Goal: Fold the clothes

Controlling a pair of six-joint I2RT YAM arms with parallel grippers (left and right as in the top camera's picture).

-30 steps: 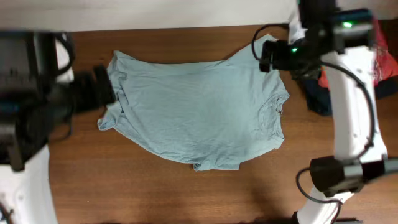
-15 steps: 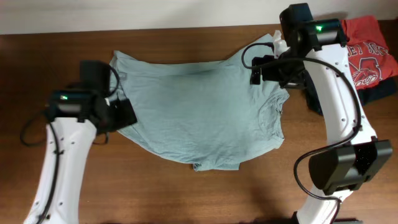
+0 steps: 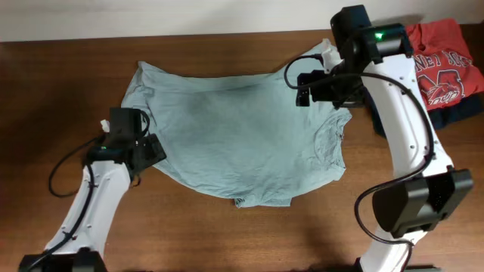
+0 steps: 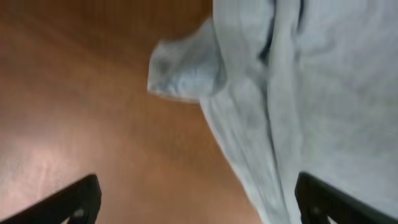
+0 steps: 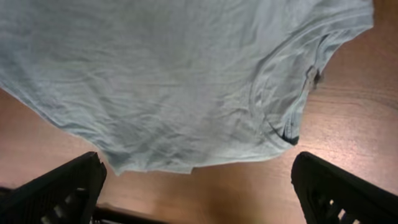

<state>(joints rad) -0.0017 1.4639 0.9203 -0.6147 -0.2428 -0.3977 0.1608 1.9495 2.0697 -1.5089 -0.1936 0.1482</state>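
The sage T-shirt (image 3: 242,136) lay spread but wrinkled mid-frame on the table (image 3: 227,234), with no fold yet made. The left gripper (image 3: 149,149) at its left edge and the right gripper (image 3: 308,88) over its upper-right corner both gaped empty.

The soft thin short-sleeved T-shirt (image 3: 242,143) is a plain pale grey-green with no print (its wrinkles show as faint darker streaks). The smooth wooden table (image 3: 227,234) is warm reddish brown. The crumpled red fabric shirt (image 3: 442,64) carries white lettering; the folded fabric garment (image 3: 463,112) is dark navy. Both the left robot arm (image 3: 94,204) and the right robot arm (image 3: 412,113) are white with black joints.
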